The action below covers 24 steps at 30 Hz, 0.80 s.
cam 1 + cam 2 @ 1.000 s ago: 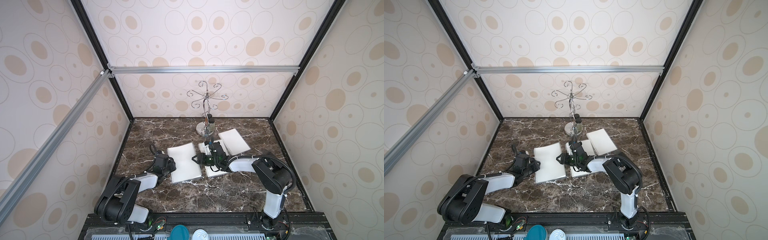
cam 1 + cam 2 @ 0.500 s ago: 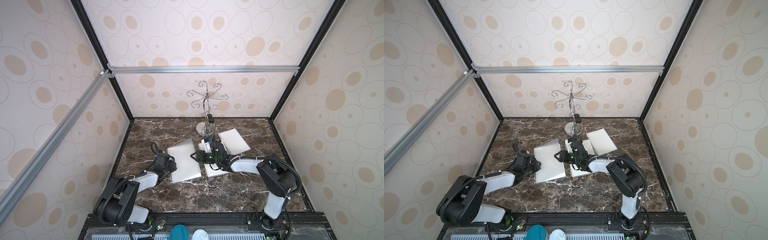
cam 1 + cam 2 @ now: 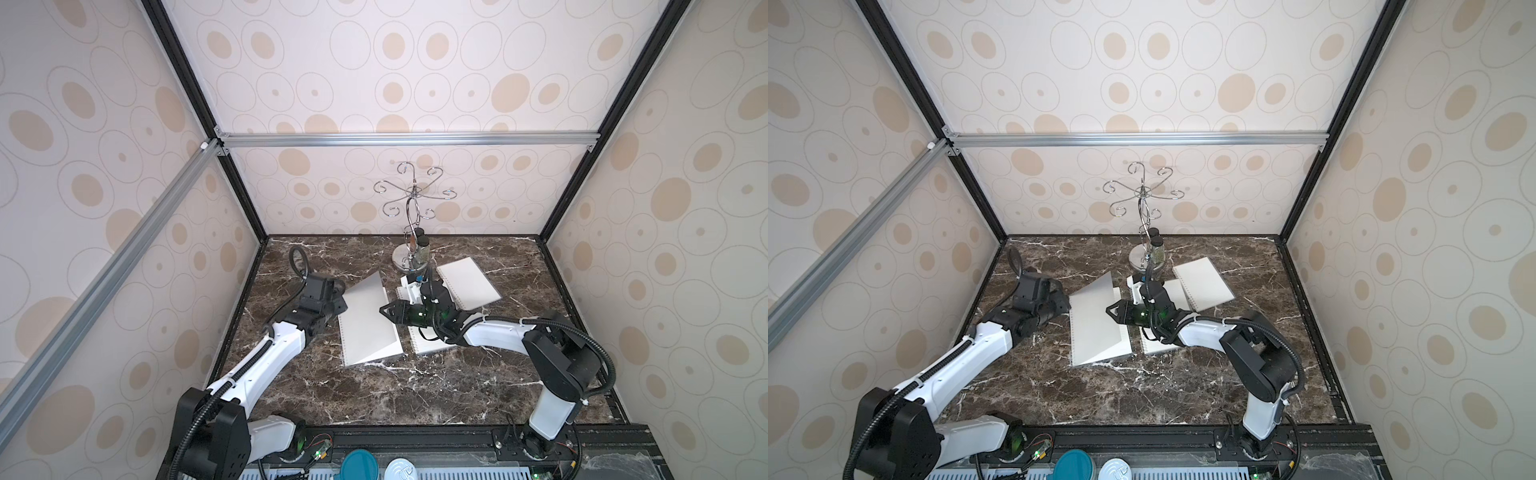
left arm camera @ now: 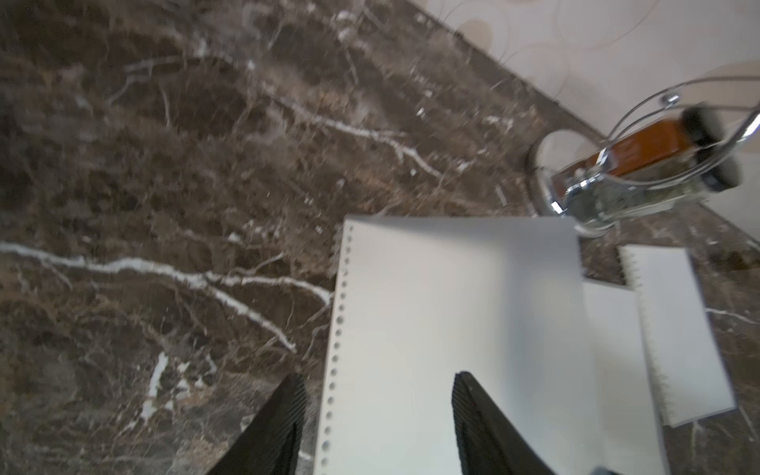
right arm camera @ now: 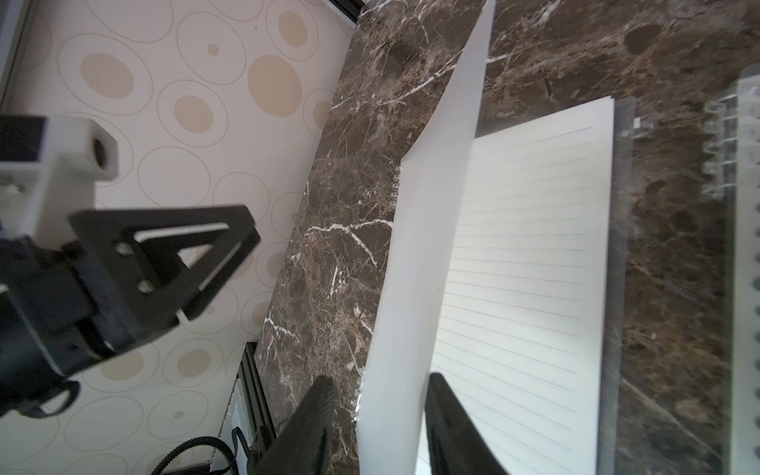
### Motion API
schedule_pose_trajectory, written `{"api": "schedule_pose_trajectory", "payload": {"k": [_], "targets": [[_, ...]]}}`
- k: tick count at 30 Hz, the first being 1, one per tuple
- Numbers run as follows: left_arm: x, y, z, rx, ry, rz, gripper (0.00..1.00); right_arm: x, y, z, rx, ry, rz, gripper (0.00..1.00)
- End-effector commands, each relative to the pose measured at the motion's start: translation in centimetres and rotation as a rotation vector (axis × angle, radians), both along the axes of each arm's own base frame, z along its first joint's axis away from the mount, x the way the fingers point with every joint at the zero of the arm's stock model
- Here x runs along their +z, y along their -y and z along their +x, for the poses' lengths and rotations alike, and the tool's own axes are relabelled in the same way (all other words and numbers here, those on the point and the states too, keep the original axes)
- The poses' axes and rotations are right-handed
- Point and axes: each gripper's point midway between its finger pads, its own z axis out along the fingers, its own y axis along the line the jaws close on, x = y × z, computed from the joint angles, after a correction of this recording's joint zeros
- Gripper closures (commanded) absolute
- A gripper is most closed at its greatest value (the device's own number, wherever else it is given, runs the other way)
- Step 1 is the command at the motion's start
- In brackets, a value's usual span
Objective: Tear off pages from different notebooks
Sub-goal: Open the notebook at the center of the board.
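Left of the table's (image 3: pixel 374 399) middle, a page (image 5: pixel 423 267) curls off its notebook (image 5: pixel 526 267). The right gripper (image 5: pixel 380 378) straddles the free edge, not yet pinching; the left gripper (image 4: pixel 378 375) gapes over the punched edge (flimsy, probably best gripped near the holes).

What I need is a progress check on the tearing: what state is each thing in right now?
left notebook: flat, open to a lined page.
page: raised on edge over the left notebook.
right claw: open, straddling the page.
left claw: open above the page's holed edge.
middle notebook: flat, partly under the right arm.
far notebook: lying flat.
hook stand: upright.
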Motion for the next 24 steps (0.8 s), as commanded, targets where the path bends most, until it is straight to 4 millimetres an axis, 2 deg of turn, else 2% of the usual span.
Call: {"api": "schedule_pose_trajectory", "payload": {"k": [1,4,7,10,12,17,20,24], "targets": [[2.1,0.6,1.2,-0.052,-0.012,0.044,0.41,0.3,0.0,-0.6,-0.003,0.035,0.002,0.62],[3.8,2.3,2.5,-0.100,0.015,0.053,0.35,0.4,-0.2,-0.9,0.001,0.047,-0.004,0.65],[4.4,3.1,2.9,-0.112,0.014,0.089,0.32,0.6,-0.5,-1.1,0.005,0.060,-0.008,0.69],[3.6,3.4,2.9,-0.115,-0.012,0.137,0.30,0.8,-1.0,-1.2,0.017,0.064,-0.001,0.73],[2.7,3.8,2.8,-0.128,-0.040,0.184,0.21,0.9,-1.5,-1.4,0.028,0.069,0.004,0.75],[1.2,5.6,3.0,-0.171,-0.088,0.254,0.22,1.5,-2.7,-1.9,0.051,0.092,0.018,0.80],[1.3,6.5,3.2,-0.190,-0.085,0.267,0.22,2.2,-3.3,-2.3,0.060,0.118,0.043,0.81],[1.5,6.6,3.3,-0.191,-0.084,0.282,0.21,3.2,-4.2,-2.9,0.079,0.144,0.060,0.81]]}}
